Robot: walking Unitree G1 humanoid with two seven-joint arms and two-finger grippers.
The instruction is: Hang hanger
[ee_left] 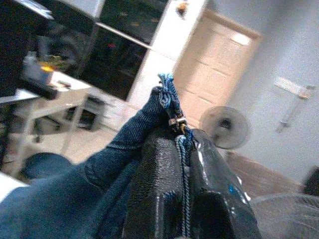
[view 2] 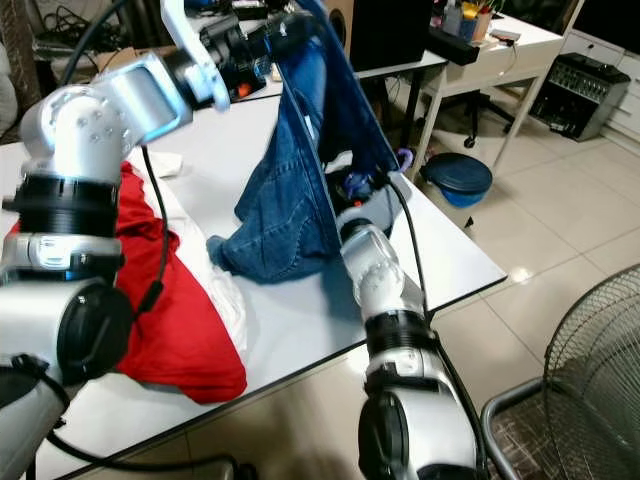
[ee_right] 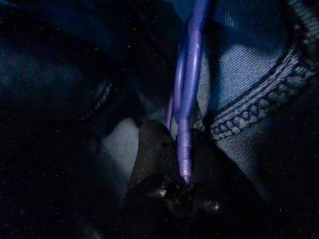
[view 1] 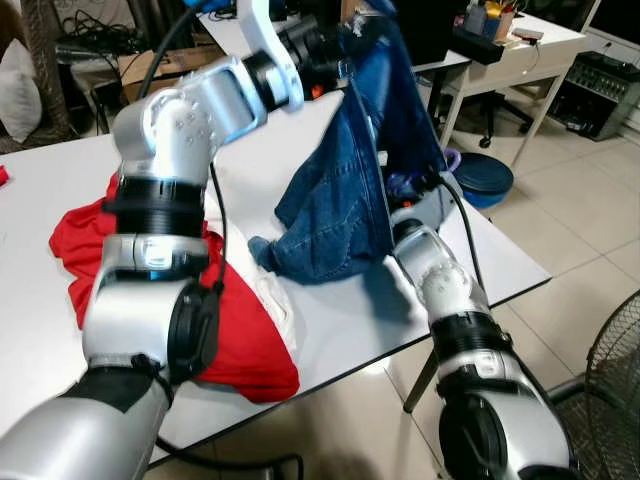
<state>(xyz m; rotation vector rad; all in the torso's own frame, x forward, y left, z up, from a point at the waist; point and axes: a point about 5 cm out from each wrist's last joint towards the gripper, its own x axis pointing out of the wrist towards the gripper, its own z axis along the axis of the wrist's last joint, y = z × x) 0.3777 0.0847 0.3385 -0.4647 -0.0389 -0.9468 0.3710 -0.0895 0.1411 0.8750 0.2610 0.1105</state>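
Note:
Blue jeans [view 1: 340,190] hang lifted over the white table [view 1: 340,320], their lower part bunched on the tabletop. My left gripper [view 1: 345,55] is raised at the jeans' top edge and is shut on the denim; in the left wrist view a seam [ee_left: 169,99] runs out between the black fingers [ee_left: 159,189]. My right gripper [ee_right: 182,169] reaches into the jeans' open waist from the table's right side, shut on a thin purple hanger [ee_right: 189,84]. A bit of that purple hanger [view 1: 452,158] peeks out behind the denim. Most of the hanger is hidden by cloth.
A red garment [view 1: 235,340] and a white cloth [view 1: 278,305] lie on the table's left, under my left arm. Beyond the right edge stand a blue round stool [view 1: 485,175] and a white desk [view 1: 520,55]. A floor fan [view 1: 615,380] is at the lower right.

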